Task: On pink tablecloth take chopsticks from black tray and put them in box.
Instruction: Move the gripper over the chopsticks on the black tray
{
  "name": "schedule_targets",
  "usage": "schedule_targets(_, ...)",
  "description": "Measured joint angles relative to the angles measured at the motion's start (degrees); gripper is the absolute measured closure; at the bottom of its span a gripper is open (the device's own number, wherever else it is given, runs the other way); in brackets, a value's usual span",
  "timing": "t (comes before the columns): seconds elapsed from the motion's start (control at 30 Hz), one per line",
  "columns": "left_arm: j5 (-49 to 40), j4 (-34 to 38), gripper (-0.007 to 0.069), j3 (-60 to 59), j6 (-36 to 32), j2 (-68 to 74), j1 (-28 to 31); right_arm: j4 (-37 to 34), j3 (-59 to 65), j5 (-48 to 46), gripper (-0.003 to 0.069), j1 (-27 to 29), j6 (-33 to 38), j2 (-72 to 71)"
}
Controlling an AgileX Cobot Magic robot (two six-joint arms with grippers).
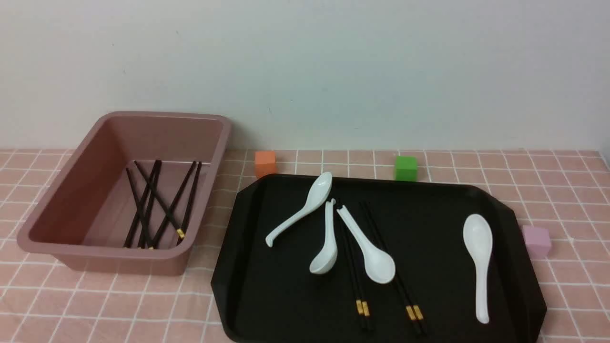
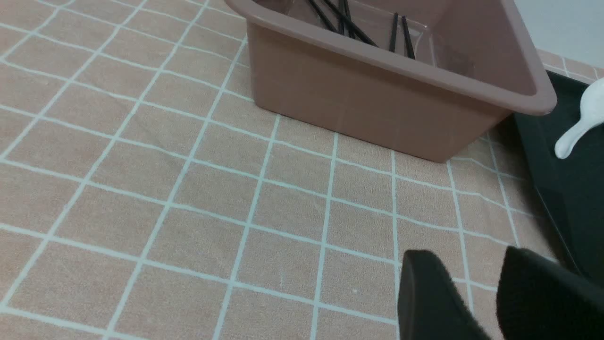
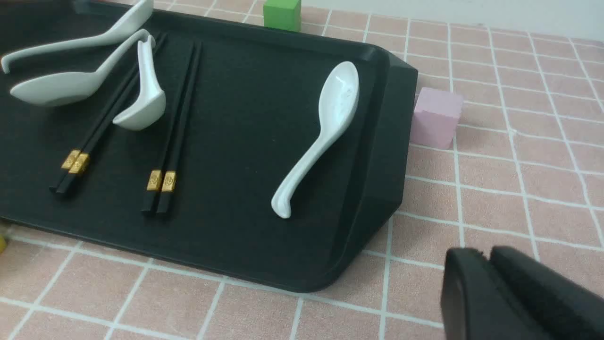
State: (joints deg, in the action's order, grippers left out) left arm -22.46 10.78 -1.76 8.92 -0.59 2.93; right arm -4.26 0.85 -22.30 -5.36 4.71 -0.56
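Observation:
The black tray point(image 1: 429, 267) lies on the pink tablecloth point(image 1: 95, 309) at centre right. Two pairs of chopsticks with gold bands lie on it, one pair point(image 1: 355, 281) partly under white spoons and one pair point(image 1: 405, 295) beside it; both show in the right wrist view point(image 3: 172, 123). The dusty-pink box point(image 1: 71, 200) at left holds several chopsticks point(image 1: 157, 205). Neither gripper shows in the front view. My left gripper point(image 2: 465, 264) is open and empty over the cloth near the box point(image 2: 377, 104). My right gripper point(image 3: 488, 257) is shut and empty, off the tray's corner point(image 3: 377, 198).
Several white soup spoons lie on the tray, one alone at right point(image 1: 479, 257). An orange cube point(image 1: 265, 163) and a green cube point(image 1: 406, 167) stand behind the tray. A pink cube point(image 1: 536, 240) stands against the tray's right side. The wall is close behind.

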Motion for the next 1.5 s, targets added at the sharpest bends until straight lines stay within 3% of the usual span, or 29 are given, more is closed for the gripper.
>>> schedule_targets(1.1, 0.0, 0.0, 0.0386, 0.0, 0.0, 0.0, 0.0, -1.7, 0.2, 1.7, 0.0553, 0.0, -0.6, 0.0)
schedule_targets(1.37, 0.0, 0.0, 0.0386, 0.0, 0.0, 0.0, 0.0, -26.9, 0.6, 14.5, 0.0543, 0.0, -12.5, 0.0)
schedule_targets(1.5, 0.0, 0.0, 0.0386, 0.0, 0.0, 0.0, 0.0, -31.9, 0.6, 17.5, 0.0539, 0.0, -13.2, 0.0)
